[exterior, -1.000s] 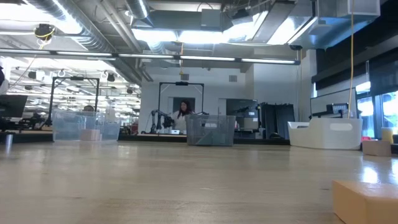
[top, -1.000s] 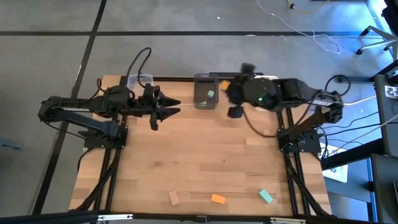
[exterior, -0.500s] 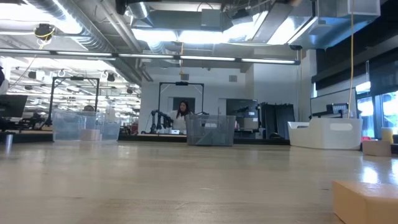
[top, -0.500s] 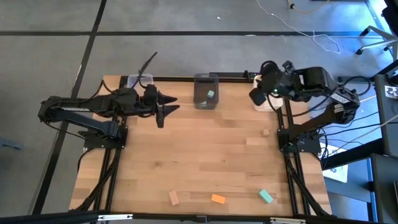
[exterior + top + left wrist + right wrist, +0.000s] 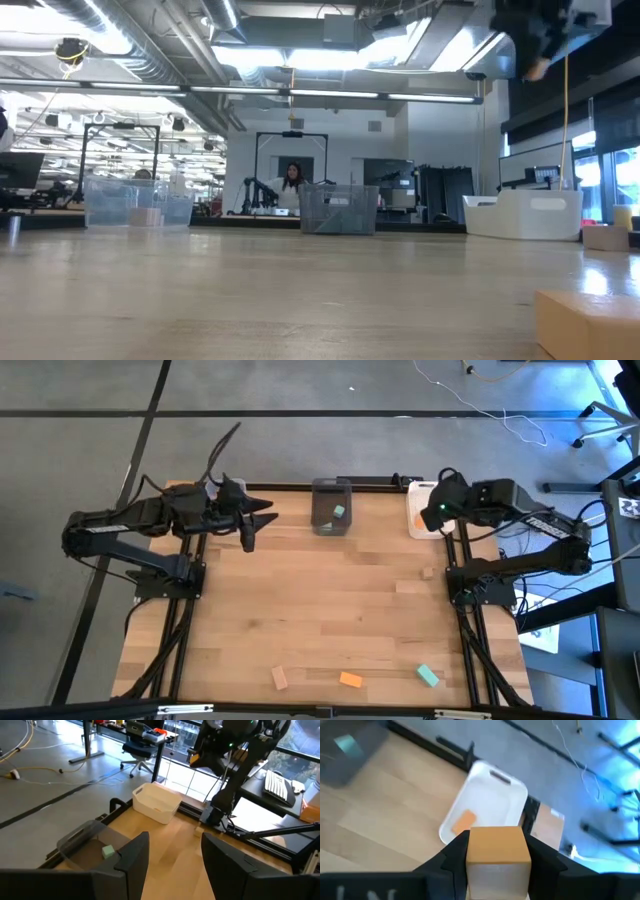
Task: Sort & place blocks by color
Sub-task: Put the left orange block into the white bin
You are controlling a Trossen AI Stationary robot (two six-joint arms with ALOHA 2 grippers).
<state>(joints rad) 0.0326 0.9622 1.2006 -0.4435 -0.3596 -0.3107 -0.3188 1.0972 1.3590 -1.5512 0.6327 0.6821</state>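
Note:
My right gripper is shut on an orange block above the white bin at the table's far right; it also shows high up in the low view. A second orange block lies on the bin's floor. My left gripper hangs open and empty at the far left, its fingers apart in the left wrist view. A teal block lies in the grey bin. A tan block, an orange block and a teal block lie flat near the front edge. My right gripper pinches the orange block by two opposite sides between its two fingers. The fingers slant down from above. The block sits level in the hold, lifted clear, over the near part of the white bin.
A clear bin stands at the far left corner, mostly under my left arm in the high view. A small tan piece lies by the right edge. An orange block fills the low view's near right. The table's middle is bare wood.
My right gripper has swung from beside the grey bin toward the table's far right corner and now stands over the white bin with the orange block. My left gripper has drawn back a little toward the far left corner, staying open.

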